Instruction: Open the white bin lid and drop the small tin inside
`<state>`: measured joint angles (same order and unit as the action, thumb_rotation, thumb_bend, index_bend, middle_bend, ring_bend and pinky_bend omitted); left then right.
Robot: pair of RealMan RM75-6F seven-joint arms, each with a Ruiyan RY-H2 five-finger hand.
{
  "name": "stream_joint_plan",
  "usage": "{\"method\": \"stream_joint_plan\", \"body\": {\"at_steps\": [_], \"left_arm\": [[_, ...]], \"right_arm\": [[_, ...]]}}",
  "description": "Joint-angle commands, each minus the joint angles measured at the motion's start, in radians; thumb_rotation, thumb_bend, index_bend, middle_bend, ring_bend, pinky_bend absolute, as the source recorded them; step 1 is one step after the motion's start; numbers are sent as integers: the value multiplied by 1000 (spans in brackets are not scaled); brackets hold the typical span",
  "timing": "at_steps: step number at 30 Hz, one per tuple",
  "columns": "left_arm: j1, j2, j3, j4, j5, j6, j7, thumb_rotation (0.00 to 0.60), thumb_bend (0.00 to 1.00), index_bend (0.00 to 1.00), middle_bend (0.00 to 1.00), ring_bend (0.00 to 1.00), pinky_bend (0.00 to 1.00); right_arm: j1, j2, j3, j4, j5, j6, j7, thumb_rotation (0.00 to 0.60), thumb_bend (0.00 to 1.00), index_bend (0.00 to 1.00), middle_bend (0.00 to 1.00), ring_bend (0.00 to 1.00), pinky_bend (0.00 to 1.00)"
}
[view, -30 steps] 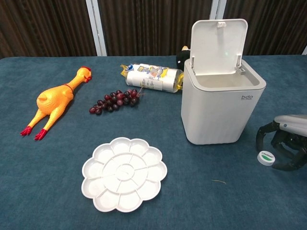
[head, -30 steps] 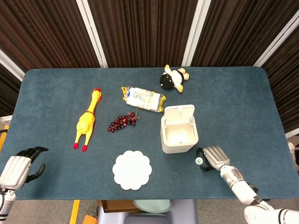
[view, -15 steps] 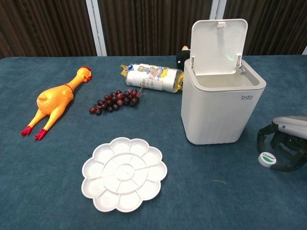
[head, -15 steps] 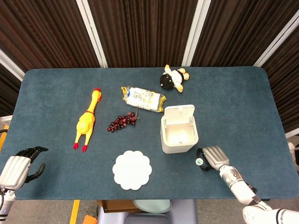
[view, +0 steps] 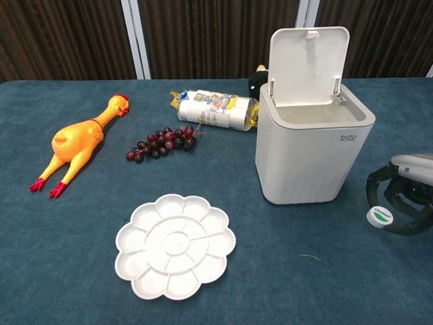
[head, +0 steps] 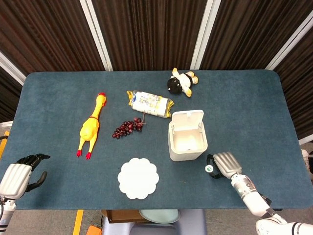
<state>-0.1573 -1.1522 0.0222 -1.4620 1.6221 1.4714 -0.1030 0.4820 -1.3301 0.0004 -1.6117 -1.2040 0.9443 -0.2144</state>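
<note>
The white bin (head: 187, 147) (view: 308, 159) stands right of the table's middle with its lid (view: 308, 64) swung up and open. Just to its right, my right hand (head: 224, 164) (view: 404, 196) curls its dark fingers around the small tin (head: 209, 169) (view: 381, 215), a round white tin with a green mark on top. The tin looks slightly off the cloth, below the bin's rim. My left hand (head: 18, 174) rests at the table's near left corner, fingers apart and holding nothing; only the head view shows it.
A white flower-shaped palette (view: 175, 245) lies in front of the bin. Behind it are purple grapes (view: 161, 143), a yellow rubber chicken (view: 76, 144), a wrapped packet (view: 215, 110) and a plush toy (head: 180, 82). Blue cloth covers the table (head: 244, 107).
My right hand has barely moved and still holds the small tin. The bin, its lid and the left hand have not moved.
</note>
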Motion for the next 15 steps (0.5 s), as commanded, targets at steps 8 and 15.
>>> {"method": "stream_joint_plan", "body": {"at_steps": [8,15], "left_arm": [[0,1,1,-2,6,5,-3,600,437,293,316,332,433],[3,6,-2,-9,-6,1,7,600,436,293,321,333,433]], "right_arm": [[-61,234,16,-305,-52,164,-55,600,365,691,884,958,899],[-58,411,105,-485,-8,222,-16,600,365,691,884,958,899]]}}
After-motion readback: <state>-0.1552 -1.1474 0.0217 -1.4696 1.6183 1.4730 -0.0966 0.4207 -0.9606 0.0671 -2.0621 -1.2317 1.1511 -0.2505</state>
